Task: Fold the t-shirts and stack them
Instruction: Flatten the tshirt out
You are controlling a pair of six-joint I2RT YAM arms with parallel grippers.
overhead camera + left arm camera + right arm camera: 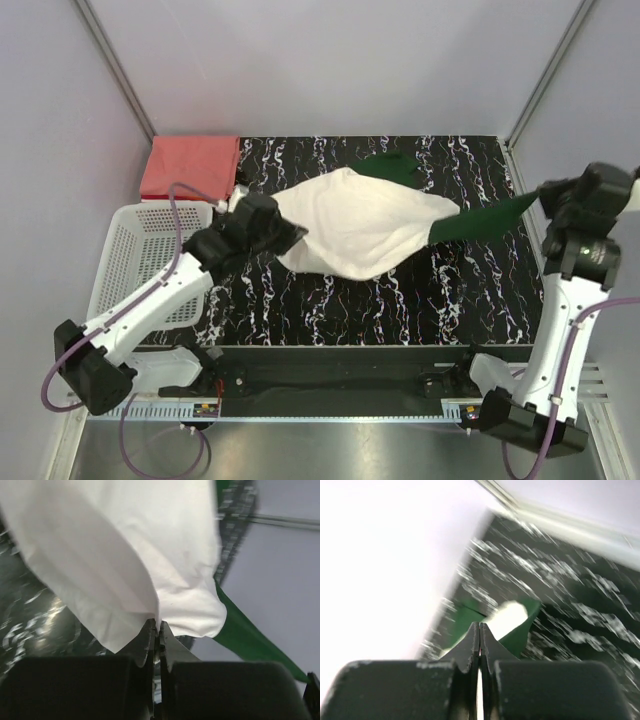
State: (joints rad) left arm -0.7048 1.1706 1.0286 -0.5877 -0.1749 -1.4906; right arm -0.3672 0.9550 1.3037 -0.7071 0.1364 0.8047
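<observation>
— So, what worries you most about the cream-white shirt (360, 225) right now?
— The hold on the right. The right gripper (480, 626) is clenched on only a narrow bit of the dark green sleeve (480, 220), and that sleeve is pulled into a taut strip. If the arms draw further apart, I'd guess the cloth slides out of the jaws and that side drops in a heap.
— And the left?
— The left gripper (157, 626) is pinched shut on an edge of the white cloth, with folds bunched on both sides of the pinch. A bunched pinch tends to lay down crooked, so the fold may come out skewed.
— Where does the shirt sit?
— Strung between the two grippers over the middle of the black marbled table (450, 300), its body sagging low. I can't tell whether the belly touches the surface. A second green sleeve (390, 165) pokes out at the far side.
— Anything nearby to snag?
— The white basket (118, 215) is just beside the left arm (150, 300), so a wide swing could knock it. The salmon-red shirt (190, 165) lies folded flat in the far left corner, just behind the basket.
— How are the arms posed?
— The left arm reaches diagonally inward from its base, gripper pointing toward the right. The right arm (560, 320) stands tall at the table's right edge, wrist turned inward toward the sleeve.
</observation>
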